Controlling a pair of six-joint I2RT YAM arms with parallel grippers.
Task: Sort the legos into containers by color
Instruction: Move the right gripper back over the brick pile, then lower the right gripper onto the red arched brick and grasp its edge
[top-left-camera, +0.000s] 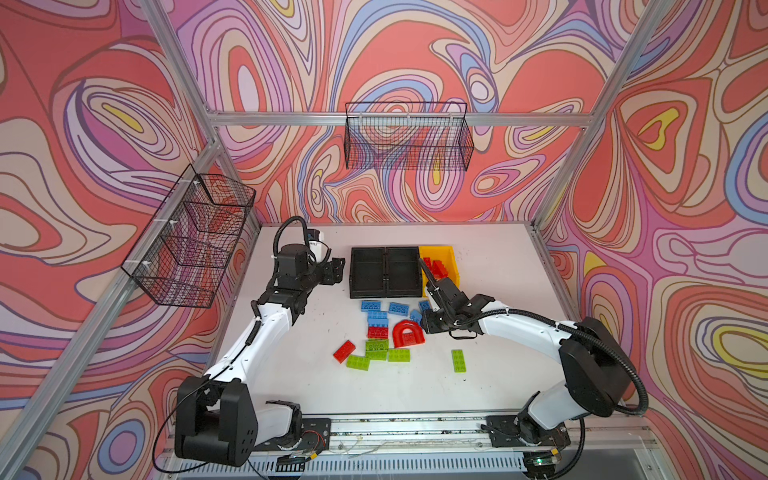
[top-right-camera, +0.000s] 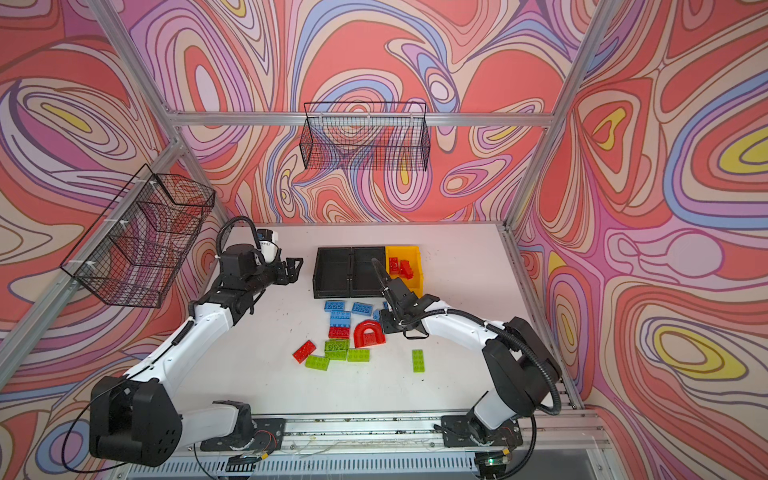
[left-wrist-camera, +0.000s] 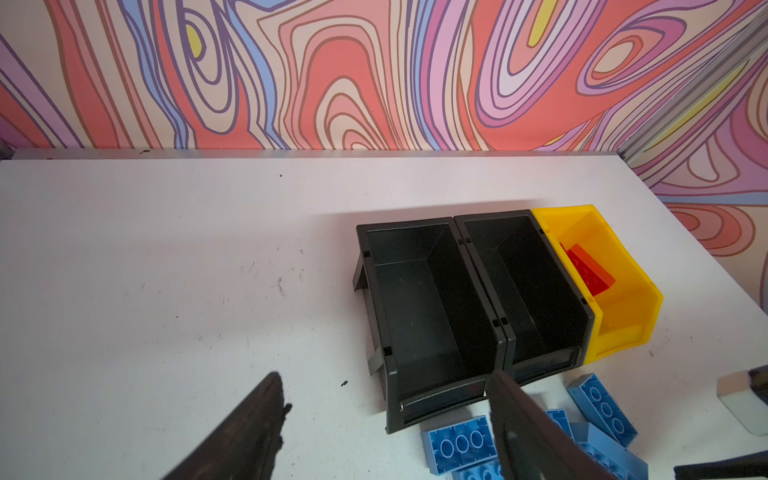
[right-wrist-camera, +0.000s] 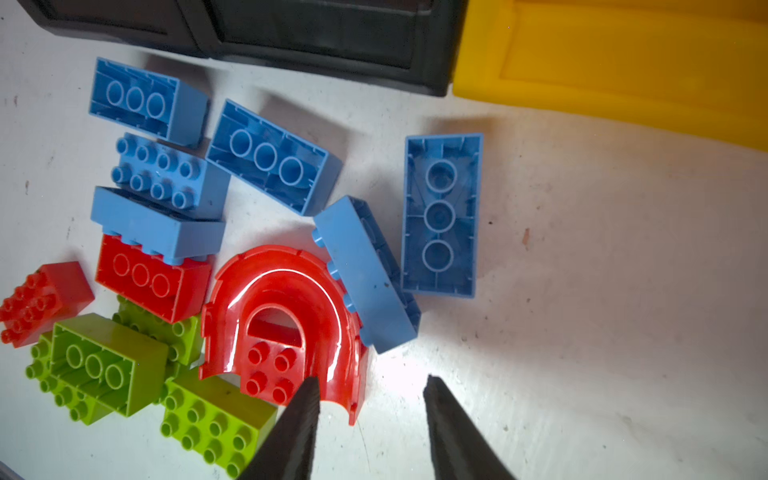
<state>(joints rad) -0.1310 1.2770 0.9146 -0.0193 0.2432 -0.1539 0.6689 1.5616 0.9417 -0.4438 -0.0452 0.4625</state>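
Loose legos lie mid-table: several blue bricks (top-left-camera: 371, 306), a red arch (top-left-camera: 408, 333), two red bricks (top-left-camera: 344, 351) and several green ones (top-left-camera: 377, 347), one of them apart (top-left-camera: 458, 360). Behind them stand two empty black containers (top-left-camera: 368, 249) (top-left-camera: 403, 248) and a yellow one (top-left-camera: 436, 248) that holds red bricks (top-left-camera: 436, 268). My right gripper (right-wrist-camera: 372, 382) hangs open just above the arch (right-wrist-camera: 282, 299); the arch's near leg lies between its fingers, closer to one fingertip (right-wrist-camera: 309, 399). My left gripper (left-wrist-camera: 386, 382) is open and holds nothing, left of the black containers (left-wrist-camera: 415, 291).
Two black wire baskets hang on the walls, one at the back (top-left-camera: 409, 137) and one at the left (top-left-camera: 191, 241). Bare white tabletop (top-left-camera: 498, 270) stretches right of the yellow container and in front of the bricks. A metal rail (top-left-camera: 395, 424) runs along the front edge.
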